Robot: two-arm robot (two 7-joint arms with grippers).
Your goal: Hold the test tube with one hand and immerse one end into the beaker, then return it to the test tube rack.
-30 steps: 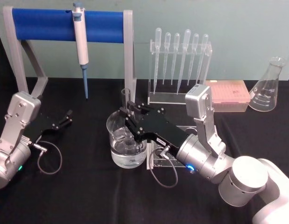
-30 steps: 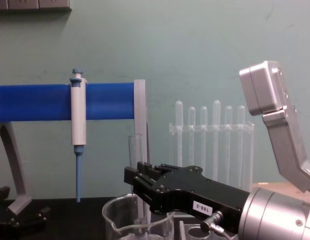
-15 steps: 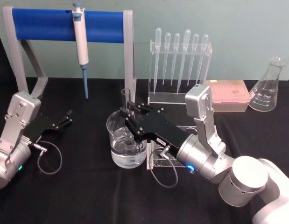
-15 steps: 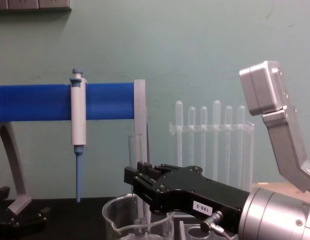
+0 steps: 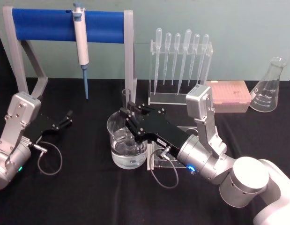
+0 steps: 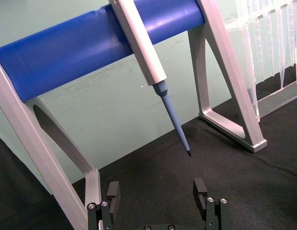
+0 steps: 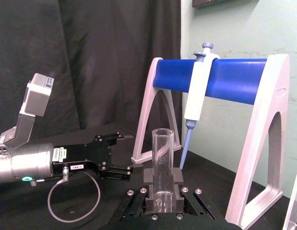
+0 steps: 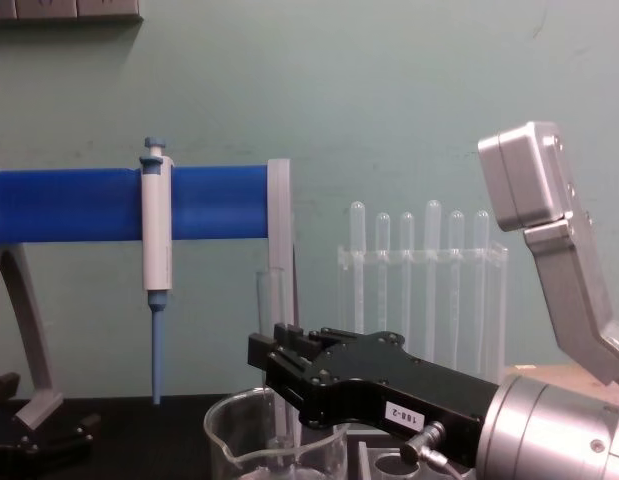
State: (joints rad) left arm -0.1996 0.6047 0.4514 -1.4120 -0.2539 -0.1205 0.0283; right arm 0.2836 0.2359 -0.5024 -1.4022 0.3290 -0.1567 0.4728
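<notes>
The right tool [image 5: 128, 112] is clamped on the tube [image 5: 126, 97] over the beaker [image 5: 117, 152], near the middle of the worktop [image 5: 88, 197]. Its jaws grip the glass partway up. This leaves the open rim standing above them and the round end free to go down into the beaker. Held upright like this, the tube should neither spill nor knock the wall. The lower end appears to reach the water, though the tool's black body hides the waterline. The tube is clear, straight and plain-rimmed, much narrower than the spouted, partly filled beaker. The rack [image 5: 156, 158] sits just right of the beaker, beneath the right arm, a short carry away for the return. The left tool [image 5: 67, 118], jaws apart and empty, lies parked near the worktop's left edge, out of the way.
</notes>
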